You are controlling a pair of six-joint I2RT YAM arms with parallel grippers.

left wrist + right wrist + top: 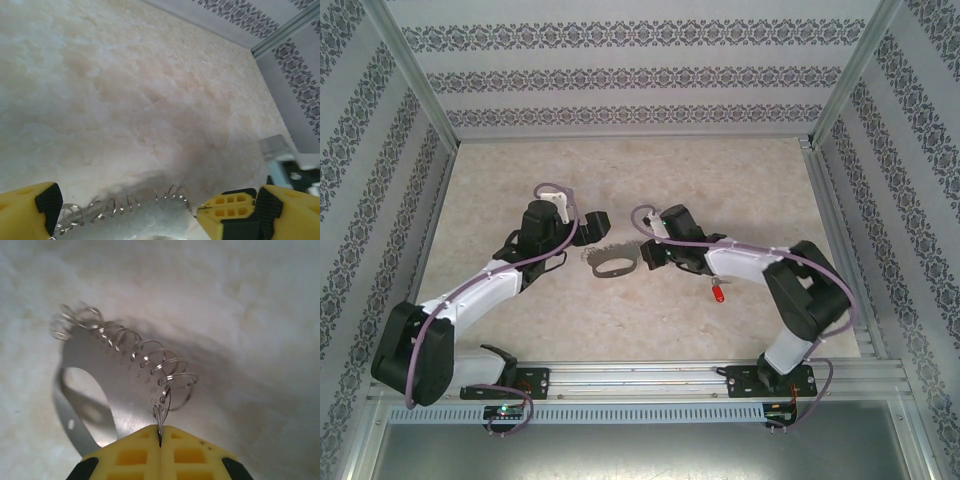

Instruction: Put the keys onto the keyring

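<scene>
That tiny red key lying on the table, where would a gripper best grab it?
Probably by the red head of the key, its bulkiest part, coming straight down, since it lies flat on the table. The right gripper is nearest, but it is shut on the keyring.

The left arm (480,285) and right arm (750,262) show white shells, black joints and lilac cables (413,370); gripper fingers (280,210) yellow, waffle-moulded, with black pads (47,200).

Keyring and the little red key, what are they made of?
The keyring looks like metal: flat, dull silver-grey, with soft reflections, and its small rings glint like thin shiny wire. The key has a red head, probably plastic, though it is too small to tell for sure.
</scene>
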